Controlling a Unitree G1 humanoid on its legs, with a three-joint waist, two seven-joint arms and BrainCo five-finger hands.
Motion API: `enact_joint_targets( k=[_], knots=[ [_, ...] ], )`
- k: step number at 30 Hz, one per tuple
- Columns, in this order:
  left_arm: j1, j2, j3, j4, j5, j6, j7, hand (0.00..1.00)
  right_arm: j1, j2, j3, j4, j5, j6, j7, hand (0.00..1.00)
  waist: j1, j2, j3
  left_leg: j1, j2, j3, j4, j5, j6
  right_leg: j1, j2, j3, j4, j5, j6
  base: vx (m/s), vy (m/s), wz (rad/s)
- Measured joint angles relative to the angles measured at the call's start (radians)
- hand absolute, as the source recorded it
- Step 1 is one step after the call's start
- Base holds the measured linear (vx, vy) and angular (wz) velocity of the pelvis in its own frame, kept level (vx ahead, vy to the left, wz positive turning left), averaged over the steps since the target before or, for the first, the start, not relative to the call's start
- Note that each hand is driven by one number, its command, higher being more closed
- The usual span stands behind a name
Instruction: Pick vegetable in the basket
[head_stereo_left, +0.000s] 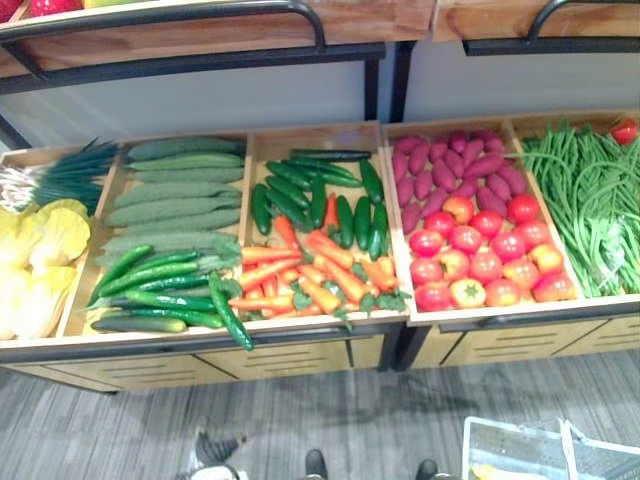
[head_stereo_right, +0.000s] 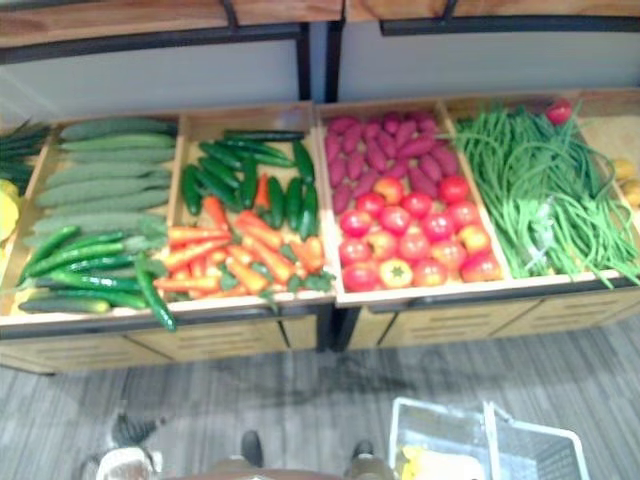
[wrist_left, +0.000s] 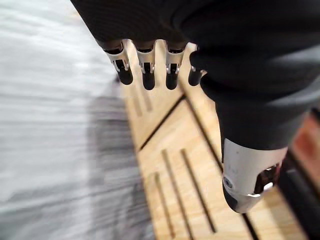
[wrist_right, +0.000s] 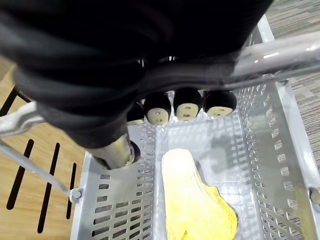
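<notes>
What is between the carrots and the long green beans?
A bin of red tomatoes, with purple sweet potatoes behind them, in both eye views.

The basket (head_stereo_right: 540, 452) is cut off by the lower edge of both eye views, and its contents there are a yellow smear too small to tell. In the right wrist view the yellow vegetable (wrist_right: 192, 200) runs out of the picture. The curled fingers of the right hand (wrist_right: 186, 104) cover part of the handle (wrist_right: 282, 54).

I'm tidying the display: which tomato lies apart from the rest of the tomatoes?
The lone red tomato at the back among the green beans, one section to the right. The other tomatoes sit packed together in front of the purple sweet potatoes.
</notes>
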Motion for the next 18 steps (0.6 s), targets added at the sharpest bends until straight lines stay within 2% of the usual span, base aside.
enact_joint_targets(
  k=[2,4,8,9,14,15,18],
  knots=[
    [0.015,0.043,-0.011,-0.058,0.066,-0.04,0.025,0.0,-0.001,-0.012,0.018,0.0,0.0,-0.005,0.0,1.0,-0.001,0.001,-0.001,0.002,-0.008,0.001,0.0,-0.006,0.008,0.001,-0.006,0.008,-0.002,0.001,0.002,0.03,0.05,-0.03],
    [0.016,0.075,-0.006,-0.072,0.118,-0.06,0.054,0.0,-0.003,-0.02,0.039,0.0,-0.001,-0.017,-0.001,1.0,0.0,0.0,0.0,0.002,-0.013,0.001,-0.002,-0.007,0.01,0.001,-0.009,0.009,-0.009,0.003,0.005,0.01,0.017,0.0],
    [0.026,0.091,0.004,-0.101,0.169,-0.069,0.131,0.0,-0.008,-0.041,0.076,0.002,-0.001,-0.037,-0.001,1.0,0.002,-0.001,-0.001,0.003,-0.016,-0.001,-0.01,-0.006,0.011,0.003,-0.01,0.008,-0.019,0.006,0.009,0.02,0.001,0.06],
    [0.037,0.131,0.041,-0.202,0.206,-0.069,0.22,0.0,-0.011,-0.058,0.111,0.014,-0.001,-0.049,-0.004,1.0,0.003,-0.005,-0.003,0.019,-0.016,-0.026,-0.017,-0.005,0.012,0.035,-0.005,-0.016,-0.038,0.006,0.009,0.08,-0.002,0.22],
    [0.037,0.162,0.055,-0.286,0.233,-0.06,0.237,0.0,-0.037,-0.077,0.143,0.034,-0.002,-0.064,-0.003,1.0,0.007,-0.005,-0.004,0.019,-0.017,-0.026,-0.018,-0.005,0.012,0.034,-0.005,-0.015,-0.038,0.006,0.009,0.02,-0.001,0.04],
    [0.049,0.171,0.055,-0.362,0.238,-0.061,0.234,0.0,-0.036,-0.082,0.153,0.034,-0.002,-0.064,-0.003,1.0,0.008,-0.006,-0.005,0.019,-0.016,-0.026,-0.018,-0.005,0.012,0.034,-0.005,-0.015,-0.039,0.006,0.009,0.0,0.0,0.0],
    [0.047,0.266,0.042,-0.485,0.276,-0.087,0.215,0.0,-0.038,-0.09,0.154,0.034,-0.009,-0.066,-0.003,1.0,0.007,-0.003,-0.007,0.019,-0.016,-0.024,-0.018,-0.005,0.012,0.033,-0.005,-0.013,-0.04,0.006,0.009,0.0,0.0,-0.01]
  ],
)
